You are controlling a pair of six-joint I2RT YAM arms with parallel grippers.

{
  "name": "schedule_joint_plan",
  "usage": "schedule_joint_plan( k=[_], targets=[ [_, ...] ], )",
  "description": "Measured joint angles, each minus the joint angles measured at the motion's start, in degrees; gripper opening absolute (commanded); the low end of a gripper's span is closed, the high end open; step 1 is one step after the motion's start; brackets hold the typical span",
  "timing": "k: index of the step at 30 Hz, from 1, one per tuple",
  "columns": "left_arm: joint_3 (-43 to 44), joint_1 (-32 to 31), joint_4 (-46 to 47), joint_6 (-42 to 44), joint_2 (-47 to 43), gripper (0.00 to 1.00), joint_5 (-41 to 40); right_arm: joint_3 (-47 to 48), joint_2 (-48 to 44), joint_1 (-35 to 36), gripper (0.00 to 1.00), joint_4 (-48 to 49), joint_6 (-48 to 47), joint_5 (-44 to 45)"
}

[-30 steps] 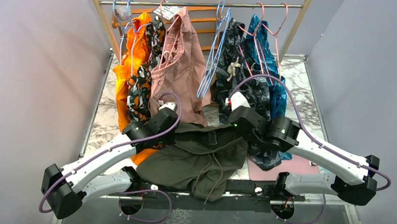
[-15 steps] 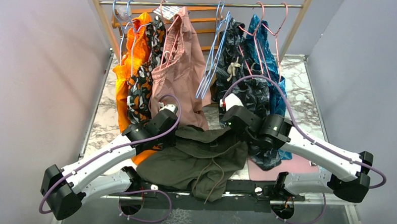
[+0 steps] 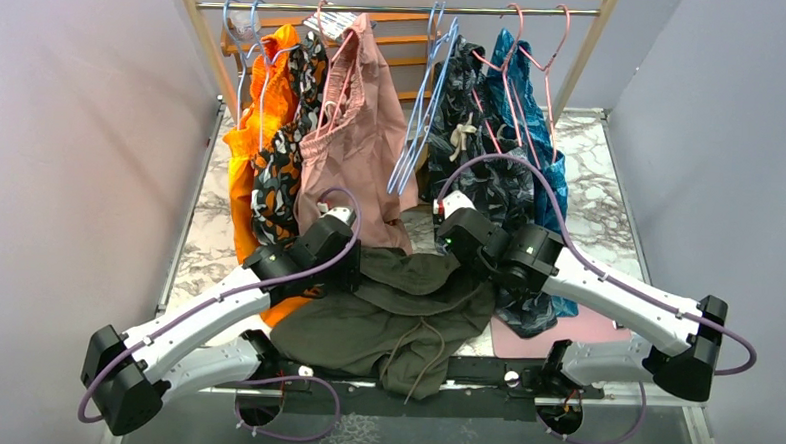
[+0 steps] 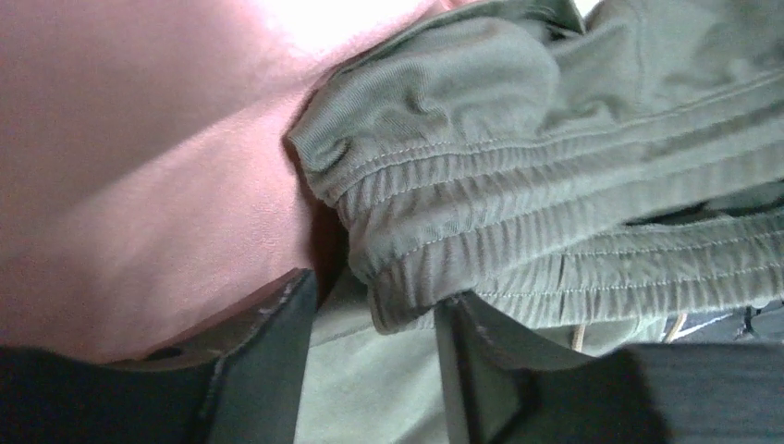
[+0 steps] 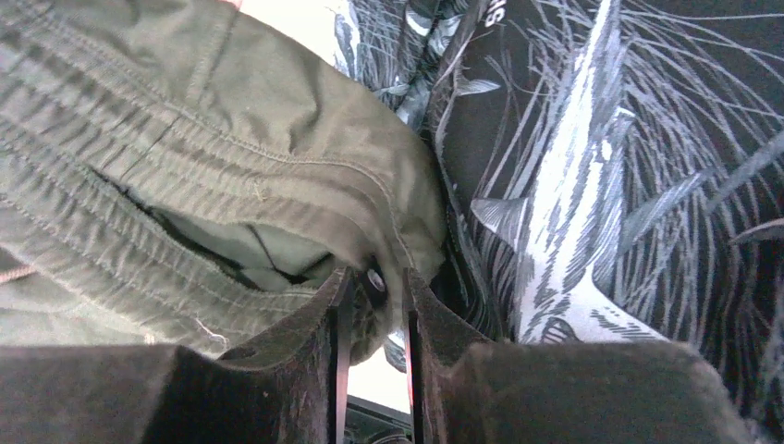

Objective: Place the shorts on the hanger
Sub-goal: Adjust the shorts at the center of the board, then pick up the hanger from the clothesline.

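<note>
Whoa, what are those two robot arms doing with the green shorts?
Each arm is at one end of the waistband of the shorts. The right gripper is opening; the left gripper has cloth between its fingers, but how firmly is unclear. The shorts lie bunched on the table, not yet on the hanger on the rail.

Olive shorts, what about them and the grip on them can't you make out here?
- Left end effector, left wrist view: cloth fills the gap; pinched or loose, unclear.
- Shorts, top view: waistband corners hidden under both wrists.
- Light-blue hangers, top view: too thin and overlapped to count.
</note>
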Motion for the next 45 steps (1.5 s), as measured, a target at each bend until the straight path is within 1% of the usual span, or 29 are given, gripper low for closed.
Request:
schedule_joint_plan(
  k=[6,8,9,10,11,15,19,21,23,26,28,31,35,37,41,45],
  targets=[
    [-0.07,0.00,0.04,0.31,-2.62,0.70,2.47,0.33,-1.38,0.00,0.46,-0.04,-1.05,-4.15],
    [-0.07,0.00,0.04,0.42,-3.41,0.78,3.61,1.03,-2.10,0.00,0.50,-0.39,-1.49,-5.81],
    [-0.07,0.00,0.04,0.63,-3.74,0.85,4.22,1.51,-2.54,-0.04,0.52,-0.50,-1.68,-6.71],
    [-0.04,0.00,0.07,0.76,-4.07,0.97,4.83,2.19,-2.95,-0.04,0.54,-0.85,-2.05,-7.72],
    [-0.04,0.00,0.07,0.85,-4.26,0.99,5.27,2.73,-3.37,-0.04,0.55,-1.05,-2.38,-8.46],
    [0.52,0.00,-0.17,1.27,-5.88,0.99,7.63,5.84,-5.92,-0.04,0.56,-1.57,-3.78,-12.98],
    [3.50,0.00,-0.68,2.19,-8.13,0.99,9.86,9.38,-9.57,-0.04,0.57,-0.37,-5.25,-16.92],
    [5.25,0.00,-0.70,2.69,-9.29,0.99,10.27,9.57,-12.79,-0.04,0.59,2.78,-6.14,-18.64],
    [7.19,0.00,-0.35,3.65,-10.91,0.99,10.23,8.41,-17.29,-0.04,0.59,8.26,-7.02,-19.74],
    [8.15,0.00,1.31,5.14,-13.05,0.99,9.79,6.38,-22.27,-0.04,0.60,16.35,-7.45,-19.23],
    [8.04,0.00,3.17,6.21,-13.94,0.99,9.77,6.36,-23.17,-0.04,0.63,21.70,-7.37,-17.59],
    [6.71,0.00,8.44,7.54,-14.45,0.99,10.47,6.58,-21.03,-0.04,0.67,29.35,-6.80,-14.78],
    [2.03,0.00,17.64,9.75,-14.23,0.99,13.77,8.59,-15.61,-0.09,0.68,35.43,-6.29,-11.78],
    [-0.35,0.00,21.66,11.21,-13.64,0.99,16.02,11.61,-11.74,-0.09,0.67,36.33,-6.23,-10.10],
    [-5.01,0.00,27.65,14.34,-12.50,0.94,20.09,20.13,-3.04,-0.09,0.65,36.33,-5.42,-7.37],
    [-8.70,0.00,32.76,16.35,-12.66,0.92,22.56,23.06,0.46,-0.87,0.62,36.44,-4.42,-6.54]
  ],
)
